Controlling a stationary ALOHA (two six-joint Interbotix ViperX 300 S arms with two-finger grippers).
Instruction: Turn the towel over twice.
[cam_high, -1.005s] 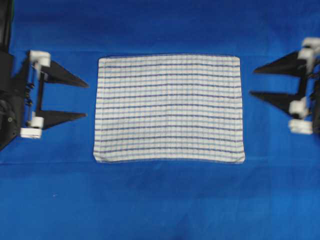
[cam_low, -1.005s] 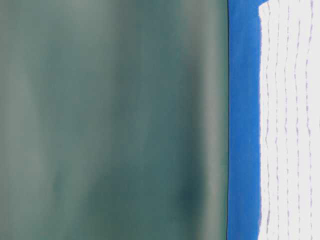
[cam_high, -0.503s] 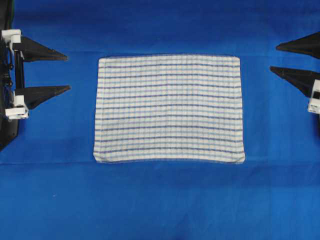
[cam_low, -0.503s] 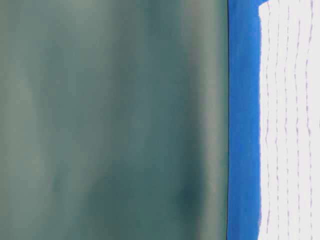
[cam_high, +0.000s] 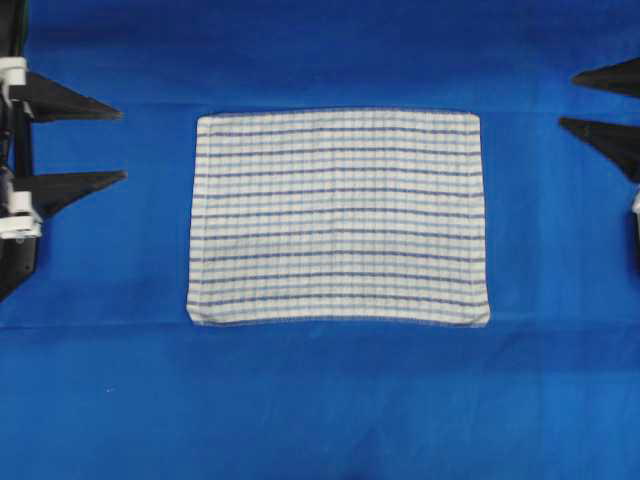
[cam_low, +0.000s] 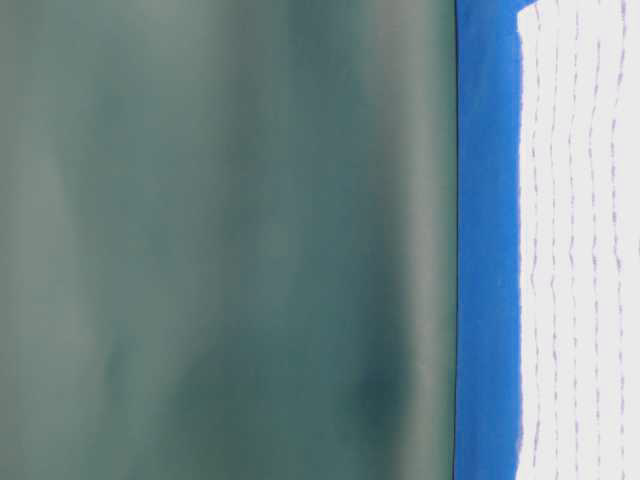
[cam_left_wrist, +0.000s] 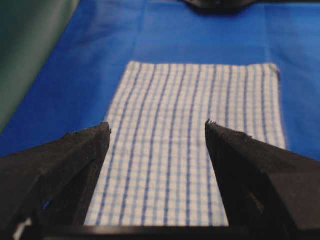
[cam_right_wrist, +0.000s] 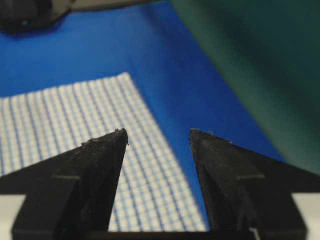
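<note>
Overhead view: the towel (cam_high: 338, 217) is seen spread flat, checked face up, mid-table on the blue covering (cam_high: 320, 400); the left gripper (cam_high: 120, 142) and right gripper (cam_high: 568, 101) are parked well apart from it, jaws spread, nothing held, so flipping appears either finished or unstarted

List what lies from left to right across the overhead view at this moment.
left gripper, jaws open → bare strip of blue table covering → towel, flat, checked face up → more blue covering → right gripper, jaws open.
</note>
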